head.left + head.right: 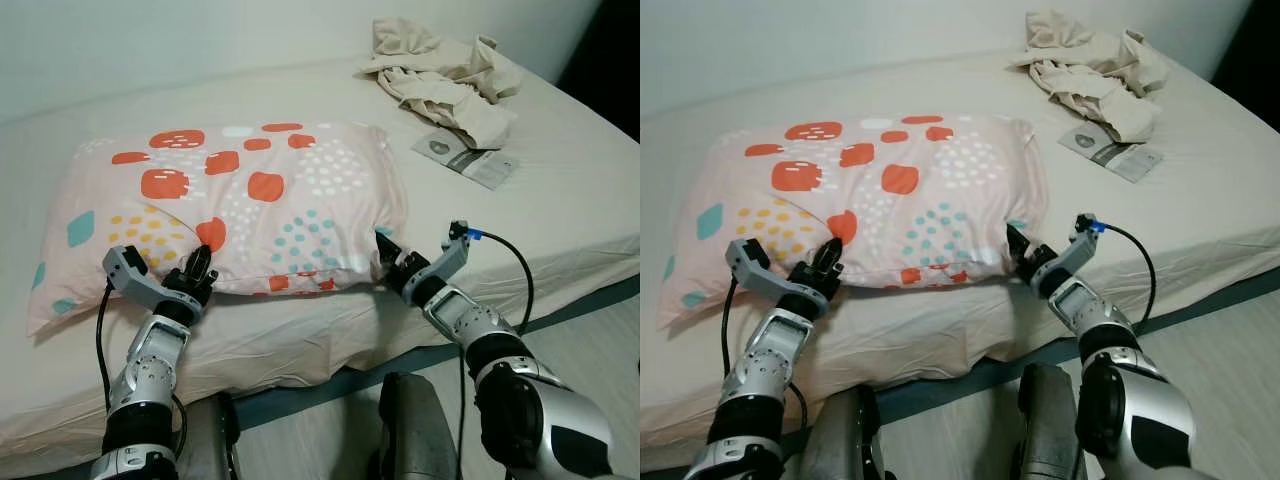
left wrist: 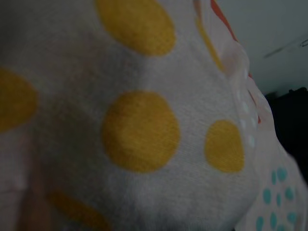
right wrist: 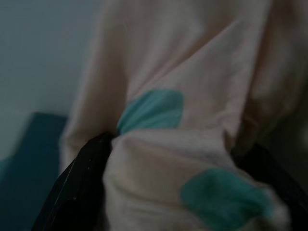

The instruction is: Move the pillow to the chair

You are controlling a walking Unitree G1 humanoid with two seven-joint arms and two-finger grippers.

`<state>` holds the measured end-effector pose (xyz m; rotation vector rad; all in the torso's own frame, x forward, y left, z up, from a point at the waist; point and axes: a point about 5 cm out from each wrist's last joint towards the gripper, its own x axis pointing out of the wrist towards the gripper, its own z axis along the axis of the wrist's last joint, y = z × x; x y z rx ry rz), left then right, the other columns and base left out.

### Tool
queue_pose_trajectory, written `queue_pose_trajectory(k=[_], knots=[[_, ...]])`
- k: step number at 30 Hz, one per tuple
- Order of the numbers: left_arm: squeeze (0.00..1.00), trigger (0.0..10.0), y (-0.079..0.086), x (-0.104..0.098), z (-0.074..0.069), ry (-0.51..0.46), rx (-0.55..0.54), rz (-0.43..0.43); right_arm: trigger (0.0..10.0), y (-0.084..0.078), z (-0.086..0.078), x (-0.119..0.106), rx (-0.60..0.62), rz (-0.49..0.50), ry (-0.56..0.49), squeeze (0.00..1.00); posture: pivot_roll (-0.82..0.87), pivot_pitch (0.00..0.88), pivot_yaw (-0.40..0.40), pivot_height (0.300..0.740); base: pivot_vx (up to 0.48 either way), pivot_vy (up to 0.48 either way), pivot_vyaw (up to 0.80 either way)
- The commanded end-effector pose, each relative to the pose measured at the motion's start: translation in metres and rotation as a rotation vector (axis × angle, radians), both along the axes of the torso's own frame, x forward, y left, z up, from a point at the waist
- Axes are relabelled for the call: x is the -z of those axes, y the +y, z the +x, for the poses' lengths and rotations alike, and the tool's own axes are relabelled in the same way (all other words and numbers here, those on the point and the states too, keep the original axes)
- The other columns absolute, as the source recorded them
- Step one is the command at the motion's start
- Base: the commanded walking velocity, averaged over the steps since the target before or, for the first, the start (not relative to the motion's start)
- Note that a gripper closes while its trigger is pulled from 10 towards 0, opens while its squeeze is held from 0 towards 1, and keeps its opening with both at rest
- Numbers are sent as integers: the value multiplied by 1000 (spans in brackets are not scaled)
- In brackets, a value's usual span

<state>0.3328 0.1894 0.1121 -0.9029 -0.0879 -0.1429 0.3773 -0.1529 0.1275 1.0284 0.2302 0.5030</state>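
- Left hand (image 1: 197, 262) and right hand (image 1: 386, 262): both at the pillow's near long edge, left near the middle, right at the right end.
- Right hand is pinched on a fold of the cover; right wrist view shows fabric bunched between its fingers (image 3: 77, 190). Left hand: fingers pressed into the cover, grip state can't be told.
- Pillow (image 1: 240, 200) lies on the bed (image 1: 560, 215), long axis left-right, directly ahead of both hands, equally near.
- Beyond: booklet (image 1: 467, 157), crumpled cloth (image 1: 445, 75).
- Chair: location unknown.
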Motion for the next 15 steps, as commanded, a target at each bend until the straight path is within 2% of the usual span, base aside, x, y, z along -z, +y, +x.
queue_pose_trajectory(k=[1, 4, 7, 9, 10, 12, 13, 15], knots=[[0, 0, -13, 6, -2, 27, 60, 17, 10000, 15, -1, -2, -67, 53, -11, 0, 43, 228, 26, 544, 0, 0, 0], [0, 0, -16, 6, -1, 29, 65, 19, 10000, 24, -2, -5, -102, 114, -26, 0, 43, 221, 22, 544, 0, 0, 0], [0, 0, -18, 4, -1, 25, 71, 8, 10000, 29, -5, 1, -126, 117, -2, 0, 35, 236, 27, 544, 0, 0, 0], [0, 0, -22, 6, 0, 34, 85, 12, 10000, 32, -9, 16, -107, 42, 68, 0, 28, 244, 28, 544, 0, 0, 0], [0, 0, -24, 7, 0, 39, 91, 18, 9608, 31, -10, 22, -84, 8, 98, 0, 29, 247, 28, 544, 0, 0, 0], [0, 0, -25, 7, 1, 42, 95, 24, 9608, 30, -11, 25, -69, -10, 116, 0, 29, 247, 28, 544, 0, 0, 0], [0, 0, -26, 7, 0, 39, 99, 24, 0, 28, -12, 27, -60, -5, 122, 0, 29, 247, 27, 544, 0, 0, 0], [0, 0, -28, 6, -2, 32, 103, 23, 0, 24, -13, 29, -40, 12, 125, 0, 27, 242, 23, 544, 0, 0, 0]])
